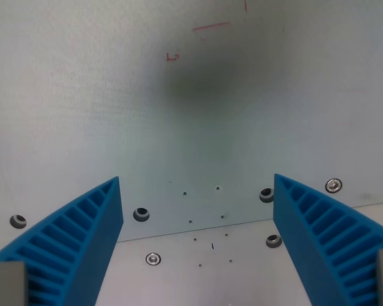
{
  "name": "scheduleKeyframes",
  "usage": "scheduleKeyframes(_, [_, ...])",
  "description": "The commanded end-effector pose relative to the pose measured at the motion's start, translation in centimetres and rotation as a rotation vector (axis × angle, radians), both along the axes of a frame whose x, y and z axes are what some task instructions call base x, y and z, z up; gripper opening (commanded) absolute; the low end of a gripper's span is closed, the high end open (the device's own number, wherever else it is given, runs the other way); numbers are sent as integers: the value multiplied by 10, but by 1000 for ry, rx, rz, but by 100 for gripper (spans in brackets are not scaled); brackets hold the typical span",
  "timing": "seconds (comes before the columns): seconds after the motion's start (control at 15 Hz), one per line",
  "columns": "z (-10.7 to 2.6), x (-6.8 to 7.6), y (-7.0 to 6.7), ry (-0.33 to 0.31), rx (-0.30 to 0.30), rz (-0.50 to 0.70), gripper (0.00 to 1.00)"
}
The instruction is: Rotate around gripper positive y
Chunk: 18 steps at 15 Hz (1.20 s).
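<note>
Tabletop [198, 127]: pale grey-white sheet, fills nearly whole wrist view. Soft dark shadow patch [204, 83] on it, upper centre. Tan object just showing at left edge, no container anywhere in view, so nothing to report as contents.

Seam [191, 231]: thin line low in frame, landmark for the rest. Runs across betw the fingers, slightly rising toward the wrist view's right. Surface below seam looks a shade lighter, prob a second plate.

Gripper [198, 210]: two blue ribbed fingers [83, 242], one each side, tips just above seam level. Spread wide apart, bare table betw them, pinching nothing.

Bolt holes & screw heads: recessed hole [141, 214] just above seam beside left finger tip; another [266, 194] above seam beside right finger; bright screw [153, 259] below seam. More along far right edge, partly cut off.

Red pen marks [210, 28]: far above seam, near top edge, too faint to read.

Tiny dark specks cluster on both sides of seam, centre.

Judgement: task has no object of its own; the thing to turn is the gripper itself. Nothing lies betw or near fingers, so the rotation looks unobstructed; table clearance can't be judged.
</note>
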State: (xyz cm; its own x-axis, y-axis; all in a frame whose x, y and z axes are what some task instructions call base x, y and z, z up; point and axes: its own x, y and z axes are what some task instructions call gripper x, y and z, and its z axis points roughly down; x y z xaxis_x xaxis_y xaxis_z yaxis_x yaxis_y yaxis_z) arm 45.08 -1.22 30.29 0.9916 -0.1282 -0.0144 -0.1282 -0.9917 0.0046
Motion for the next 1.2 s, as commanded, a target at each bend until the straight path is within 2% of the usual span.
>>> scheduleKeyframes(0.07, [3,0,0,-18,-2,-1,100])
scheduleKeyframes(1.2, [3,0,0,-214,-27,0,100])
